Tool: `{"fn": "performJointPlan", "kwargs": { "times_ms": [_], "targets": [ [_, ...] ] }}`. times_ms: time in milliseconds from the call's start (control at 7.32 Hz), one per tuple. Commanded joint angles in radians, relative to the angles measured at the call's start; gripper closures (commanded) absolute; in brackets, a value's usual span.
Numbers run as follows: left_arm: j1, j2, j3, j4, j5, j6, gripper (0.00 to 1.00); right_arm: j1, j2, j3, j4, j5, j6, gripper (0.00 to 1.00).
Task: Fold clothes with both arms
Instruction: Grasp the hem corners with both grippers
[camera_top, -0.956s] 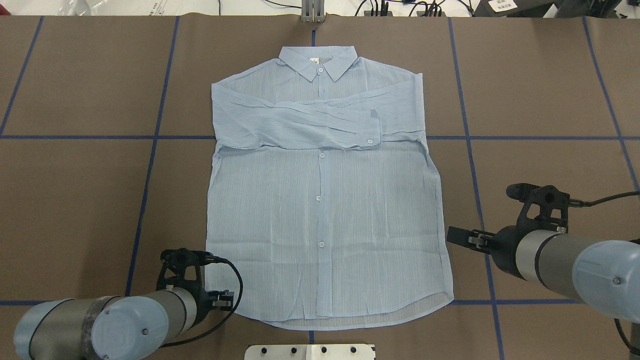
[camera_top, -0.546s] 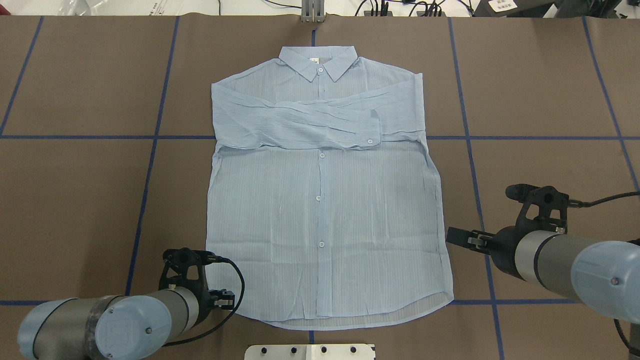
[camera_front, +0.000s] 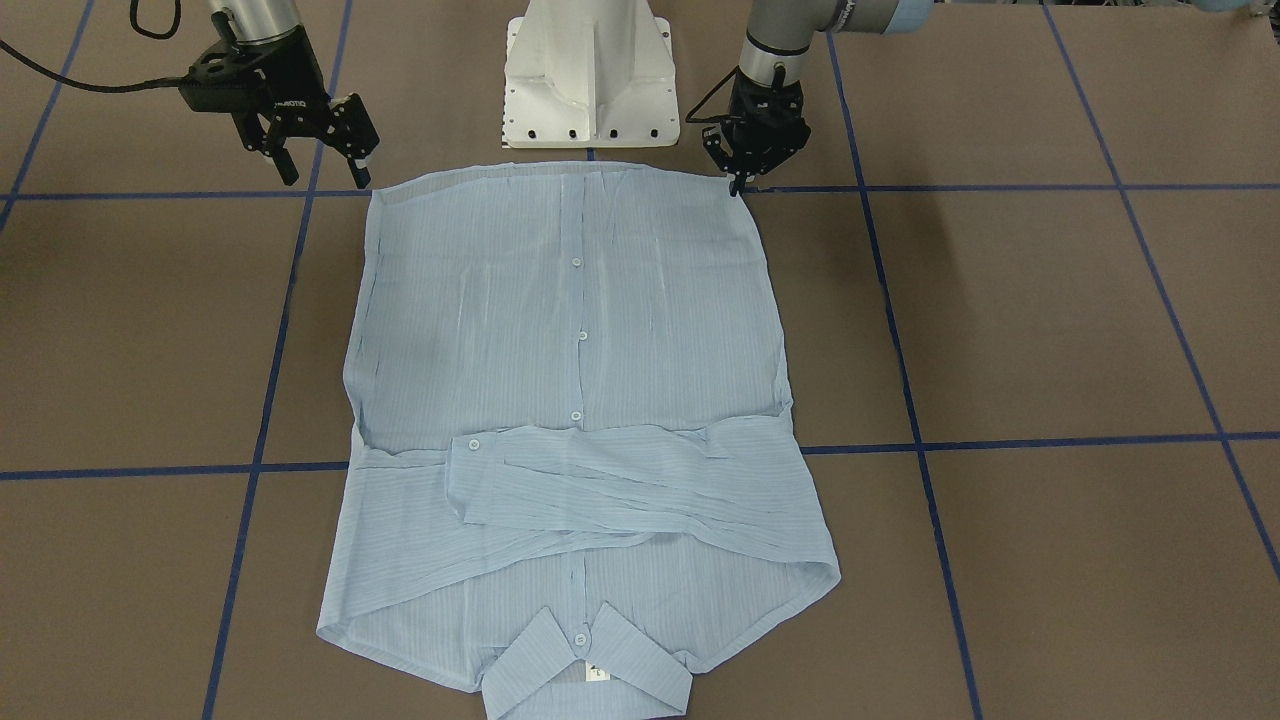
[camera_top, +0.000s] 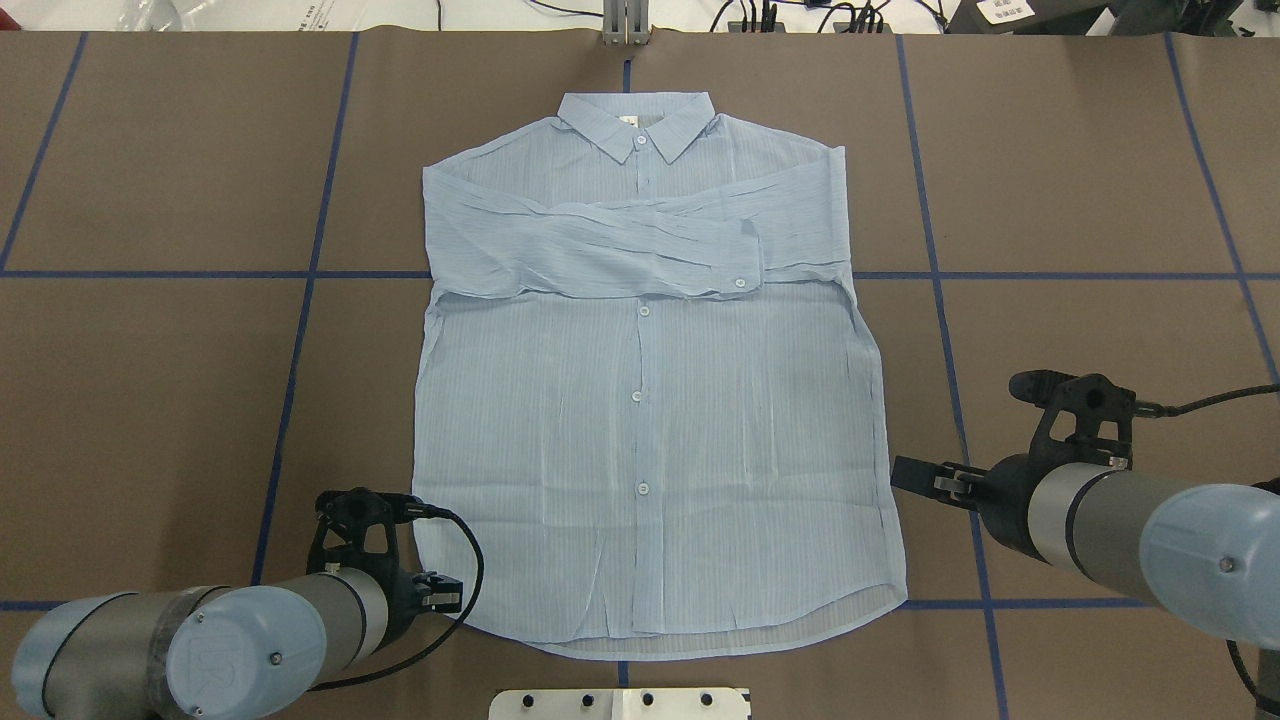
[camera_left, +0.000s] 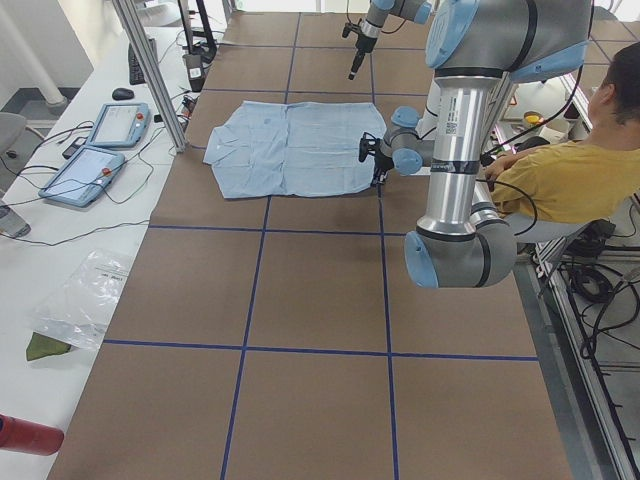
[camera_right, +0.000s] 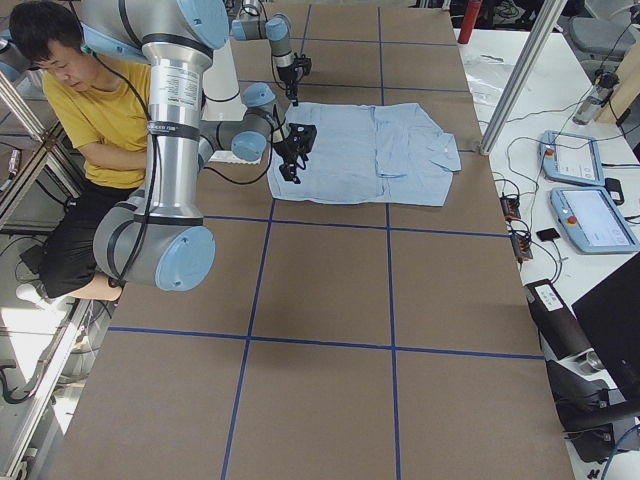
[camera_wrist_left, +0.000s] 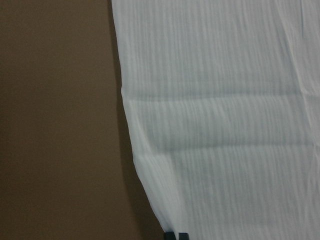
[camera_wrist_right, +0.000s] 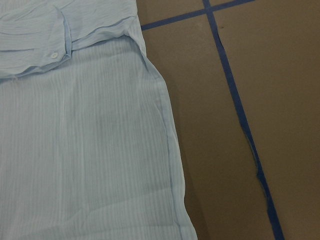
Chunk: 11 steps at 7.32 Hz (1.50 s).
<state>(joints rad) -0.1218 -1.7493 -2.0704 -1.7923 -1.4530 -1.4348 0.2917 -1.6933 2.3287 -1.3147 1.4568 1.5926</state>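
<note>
In the front-facing view the shirt (camera_front: 570, 330) lies flat mid-worktop (camera_front: 1050, 320), hem toward the robot-side edge, collar toward the opposite edge, sleeves crossed over the chest. The left gripper (camera_front: 740, 180), fingers drawn together, points down at one hem corner, though I cannot tell whether it pinches cloth. The right gripper (camera_front: 327, 175) hangs spread wide, holding nothing. Overhead, the right gripper sits just off the shirt's side edge, apart from it. In the left wrist view two fingertips (camera_wrist_left: 170, 235) sit side by side at the cloth's edge.
</note>
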Motion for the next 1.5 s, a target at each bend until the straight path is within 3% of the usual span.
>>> {"fn": "performJointPlan", "kwargs": {
  "times_ms": [0,410,683,819,1366],
  "targets": [
    [0.004,-0.012,-0.01,0.013,-0.001,0.0,1.0,-0.043,0.0,-0.002,0.008,-0.048,0.03,0.0],
    [0.007,-0.03,-0.008,0.011,0.0,-0.003,1.0,-0.089,-0.092,-0.106,0.253,-0.117,0.038,0.05],
    [0.008,-0.036,-0.01,0.01,0.005,-0.006,1.0,-0.169,-0.097,-0.13,0.25,-0.234,0.066,0.26],
    [0.01,-0.036,-0.01,0.008,0.008,-0.006,1.0,-0.198,-0.095,-0.132,0.247,-0.242,0.088,0.35],
    [0.01,-0.039,-0.013,0.007,0.008,-0.006,1.0,-0.281,-0.082,-0.162,0.164,-0.317,0.142,0.48]
  ]
}}
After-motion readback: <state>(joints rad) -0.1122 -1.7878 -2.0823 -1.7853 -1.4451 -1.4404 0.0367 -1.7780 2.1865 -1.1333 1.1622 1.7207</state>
